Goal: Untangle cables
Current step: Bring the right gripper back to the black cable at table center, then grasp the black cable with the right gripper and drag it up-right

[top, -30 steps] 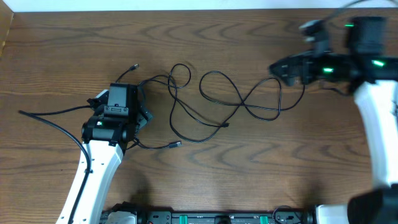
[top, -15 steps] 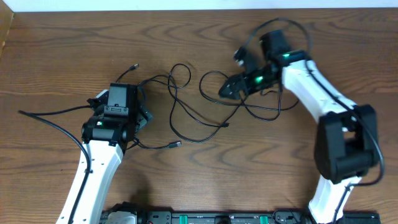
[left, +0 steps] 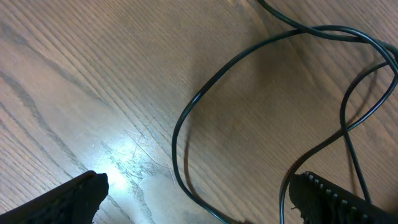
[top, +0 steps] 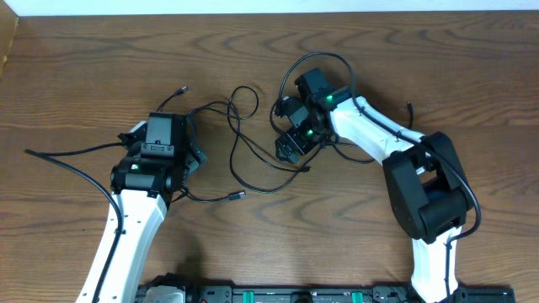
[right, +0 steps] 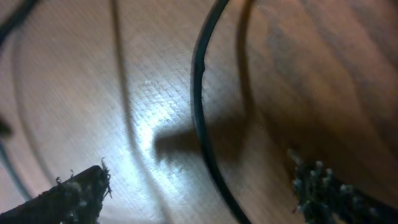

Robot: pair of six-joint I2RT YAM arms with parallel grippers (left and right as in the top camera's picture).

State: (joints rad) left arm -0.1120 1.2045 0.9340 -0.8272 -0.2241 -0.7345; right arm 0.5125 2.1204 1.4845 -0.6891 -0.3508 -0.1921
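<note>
Thin black cables (top: 253,139) lie tangled in loops on the wooden table (top: 354,236), with small plugs at the ends (top: 240,195). My left gripper (top: 192,156) is open at the tangle's left side; in the left wrist view a cable strand (left: 180,149) runs between its fingers (left: 199,196), untouched. My right gripper (top: 290,147) is open and low over the tangle's middle. In the right wrist view a black strand (right: 202,118) lies on the wood between the fingertips (right: 199,186), not clamped.
A loose plug end (top: 183,89) lies at the upper left of the tangle. A thicker arm wire (top: 67,156) trails left from my left arm. The right arm's own wire arches over it (top: 324,61).
My right arm has swung from the far right of the table leftward and down onto the middle of the tangle. The left arm and cables have not moved.
</note>
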